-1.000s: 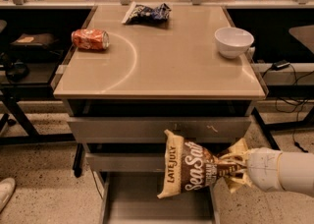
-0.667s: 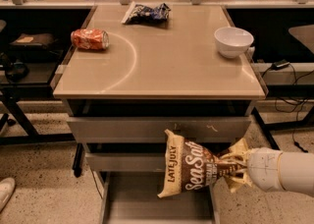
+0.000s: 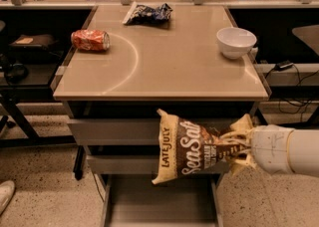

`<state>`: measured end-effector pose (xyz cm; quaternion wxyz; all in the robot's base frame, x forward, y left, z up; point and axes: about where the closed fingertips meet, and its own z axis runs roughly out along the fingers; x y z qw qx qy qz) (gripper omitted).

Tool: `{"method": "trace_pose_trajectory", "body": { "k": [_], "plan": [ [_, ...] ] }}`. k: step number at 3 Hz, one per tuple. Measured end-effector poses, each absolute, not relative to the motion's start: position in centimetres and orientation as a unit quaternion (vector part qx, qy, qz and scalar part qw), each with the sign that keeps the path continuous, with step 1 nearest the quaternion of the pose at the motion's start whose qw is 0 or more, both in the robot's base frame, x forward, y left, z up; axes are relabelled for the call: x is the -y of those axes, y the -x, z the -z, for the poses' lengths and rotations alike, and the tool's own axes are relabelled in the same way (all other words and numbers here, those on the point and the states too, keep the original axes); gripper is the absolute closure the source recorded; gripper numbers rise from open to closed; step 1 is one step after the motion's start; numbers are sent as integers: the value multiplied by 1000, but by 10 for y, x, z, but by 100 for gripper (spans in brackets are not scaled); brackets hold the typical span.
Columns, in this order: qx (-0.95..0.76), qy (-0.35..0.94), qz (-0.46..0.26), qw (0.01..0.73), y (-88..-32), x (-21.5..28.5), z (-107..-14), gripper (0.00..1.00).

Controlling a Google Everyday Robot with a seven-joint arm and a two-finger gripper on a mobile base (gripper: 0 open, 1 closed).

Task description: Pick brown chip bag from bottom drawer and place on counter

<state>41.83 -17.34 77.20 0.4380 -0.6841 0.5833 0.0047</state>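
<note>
The brown chip bag [image 3: 185, 147], dark brown with tan ends and white "Sea Salt" and "LATE JULY" lettering, hangs in the air in front of the upper drawers, below the counter edge. My gripper [image 3: 234, 147] comes in from the right on a white arm and is shut on the bag's right end. The bottom drawer [image 3: 159, 203] is pulled open below the bag, showing a plain grey floor. The beige counter [image 3: 164, 56] with a faint white curved line lies above and behind the bag.
On the counter lie a red can [image 3: 90, 40] on its side at the left, a dark blue and white bag [image 3: 147, 13] at the back, and a white bowl [image 3: 236, 41] at the right. Dark side tables flank the unit. A shoe [image 3: 5, 194] shows at bottom left.
The bag and gripper have risen slightly; otherwise nothing has visibly moved.
</note>
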Motion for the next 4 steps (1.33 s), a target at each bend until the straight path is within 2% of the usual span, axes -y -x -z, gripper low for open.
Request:
{"method": "trace_pose_trajectory", "body": {
  "k": [2, 4],
  "plan": [
    [-546, 692, 34, 470, -465, 153, -893, 100],
    [-537, 693, 41, 480, -473, 147, -910, 100]
  ]
}}
